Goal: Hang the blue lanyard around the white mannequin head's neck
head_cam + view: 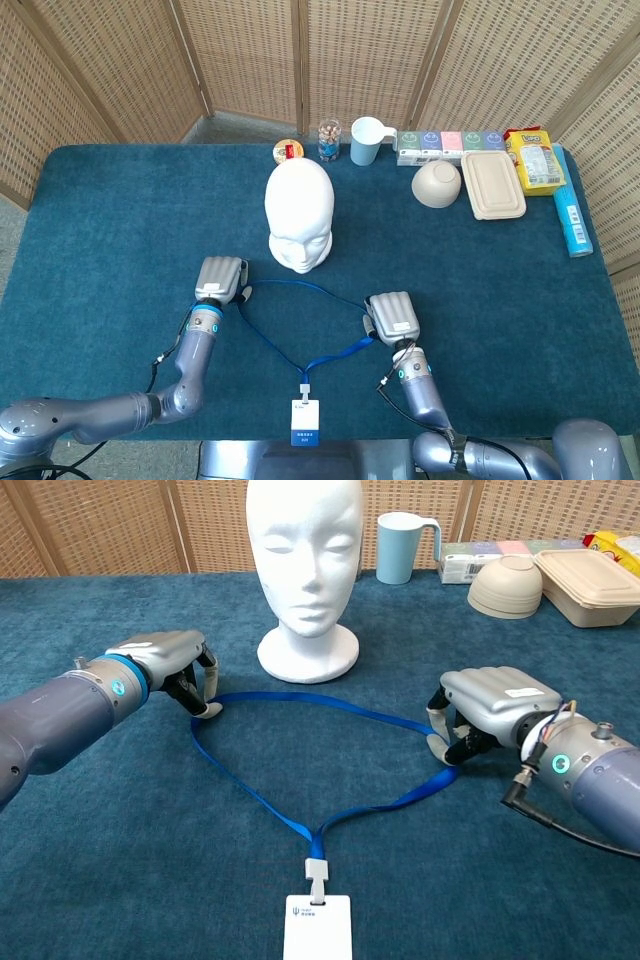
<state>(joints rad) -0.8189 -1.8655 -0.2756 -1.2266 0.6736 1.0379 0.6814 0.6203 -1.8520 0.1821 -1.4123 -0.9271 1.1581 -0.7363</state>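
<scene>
The blue lanyard [310, 290] [300, 696] lies on the dark blue table cloth as a wide triangular loop, its white badge [304, 422] [317, 927] nearest me. The white mannequin head [300, 215] [305, 550] stands upright just beyond the loop, facing me. My left hand [221, 277] [170, 660] rests palm down at the loop's left corner, fingers curled in on the strap. My right hand [392, 317] [490, 705] sits palm down at the right corner and grips the strap the same way. The strap still touches the cloth along its whole length.
Along the far edge stand a small round tin [288, 151], a glass jar [329, 140], a light blue cup [366, 140] and a row of small boxes [450, 143]. A beige bowl [437, 184], lidded lunch box [493, 184], yellow snack bag [536, 160] and blue tube [572, 220] lie right.
</scene>
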